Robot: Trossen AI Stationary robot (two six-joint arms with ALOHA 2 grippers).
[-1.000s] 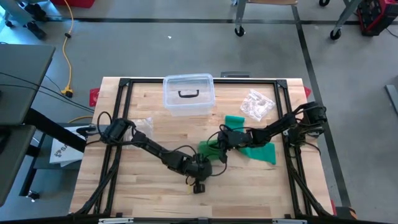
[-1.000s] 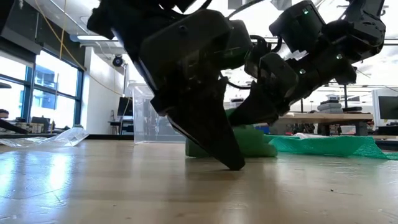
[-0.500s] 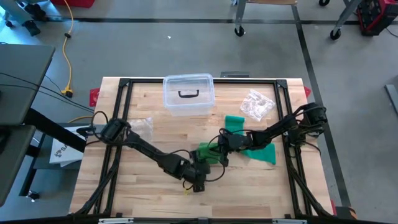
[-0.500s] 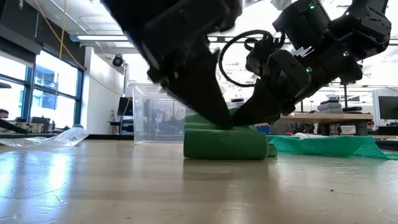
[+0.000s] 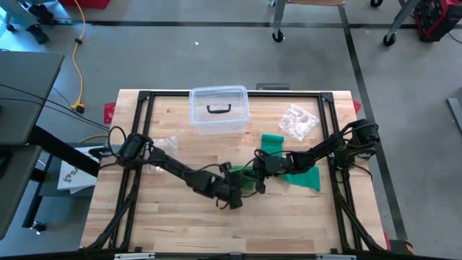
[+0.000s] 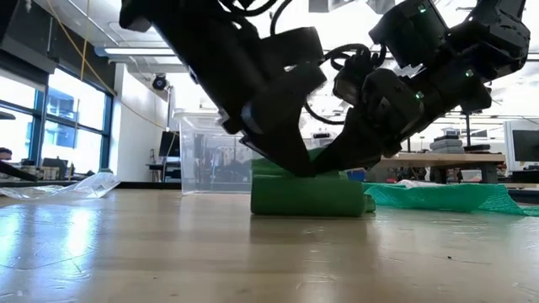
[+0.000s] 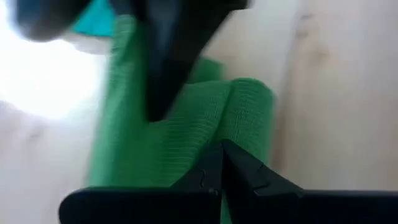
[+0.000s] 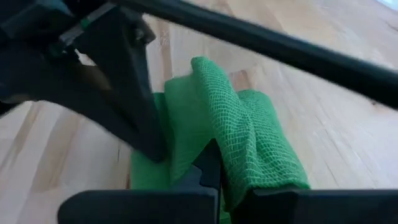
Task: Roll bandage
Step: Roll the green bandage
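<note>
Bandage (image 6: 307,195) part-rolled, left gripper (image 6: 296,167) — right gripper (image 6: 324,164) pressing it, fingers together

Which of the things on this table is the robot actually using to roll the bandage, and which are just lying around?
In use:
- green bandage roll
- left end effector, shut, pressing on the roll
- right end effector, shut, also on it

Lying about:
- clear lidded box
- crumpled plastic wrapper
- plastic wrapper
</note>
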